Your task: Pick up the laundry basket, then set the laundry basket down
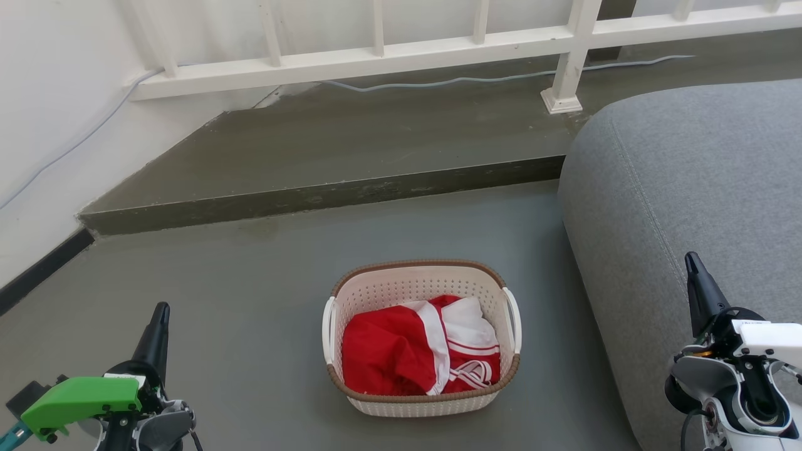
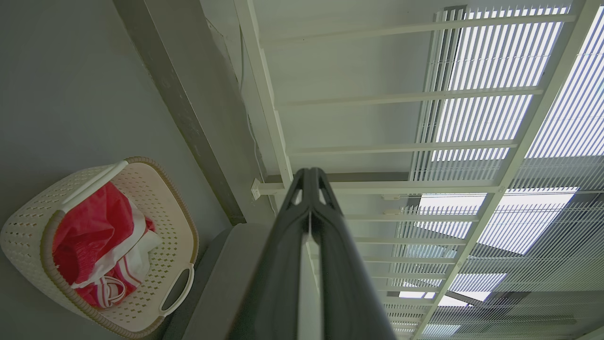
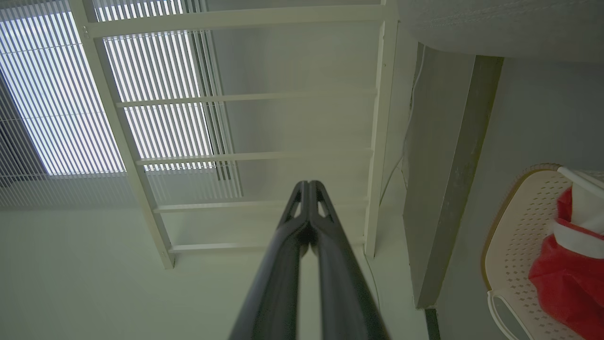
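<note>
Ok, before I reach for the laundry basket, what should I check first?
1. Upright laundry basket on floor: ok.
2. Uncovered left handle and right handle: ok.
3. Whole red garment inside rim: ok.
4. Open left tool: not ok, shut.
5. Open right tool: not ok, shut.
6. Gap to grey cushion: ok.

The grey floor (image 1: 250, 282) bears the laundry basket (image 1: 421, 406) beside a sofa (image 1: 689, 188).
</note>
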Tool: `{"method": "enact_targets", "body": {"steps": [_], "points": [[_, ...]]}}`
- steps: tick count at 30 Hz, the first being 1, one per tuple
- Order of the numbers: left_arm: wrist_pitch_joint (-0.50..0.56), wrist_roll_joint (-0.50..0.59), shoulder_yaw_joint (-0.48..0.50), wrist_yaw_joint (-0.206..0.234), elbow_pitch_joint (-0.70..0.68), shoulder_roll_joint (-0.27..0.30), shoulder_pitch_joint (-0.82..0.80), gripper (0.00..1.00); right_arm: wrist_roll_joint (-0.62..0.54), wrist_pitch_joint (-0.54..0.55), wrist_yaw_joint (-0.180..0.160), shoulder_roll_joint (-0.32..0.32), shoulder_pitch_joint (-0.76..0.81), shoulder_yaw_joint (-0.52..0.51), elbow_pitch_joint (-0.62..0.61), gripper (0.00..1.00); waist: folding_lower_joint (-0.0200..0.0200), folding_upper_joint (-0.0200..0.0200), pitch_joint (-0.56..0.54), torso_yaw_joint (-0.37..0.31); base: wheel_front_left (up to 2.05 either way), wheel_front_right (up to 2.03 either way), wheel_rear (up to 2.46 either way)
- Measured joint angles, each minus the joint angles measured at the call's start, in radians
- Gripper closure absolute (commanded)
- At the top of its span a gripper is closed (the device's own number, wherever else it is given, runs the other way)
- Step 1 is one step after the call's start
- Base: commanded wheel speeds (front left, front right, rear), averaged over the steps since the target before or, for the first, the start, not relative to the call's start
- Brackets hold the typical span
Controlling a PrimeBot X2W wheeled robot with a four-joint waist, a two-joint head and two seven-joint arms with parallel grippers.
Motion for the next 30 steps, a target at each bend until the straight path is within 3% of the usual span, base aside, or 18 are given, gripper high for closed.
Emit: {"method": "enact_targets", "body": {"steps": [30], "points": [[0.000, 0.000, 0.001, 0.000, 0.000, 0.000, 0.000, 1.00, 0.000, 0.000, 0.000, 0.000, 0.000, 0.000, 0.000, 1.00, 0.0000, 0.0000, 0.000, 0.000, 0.00, 0.00, 0.00]]}}
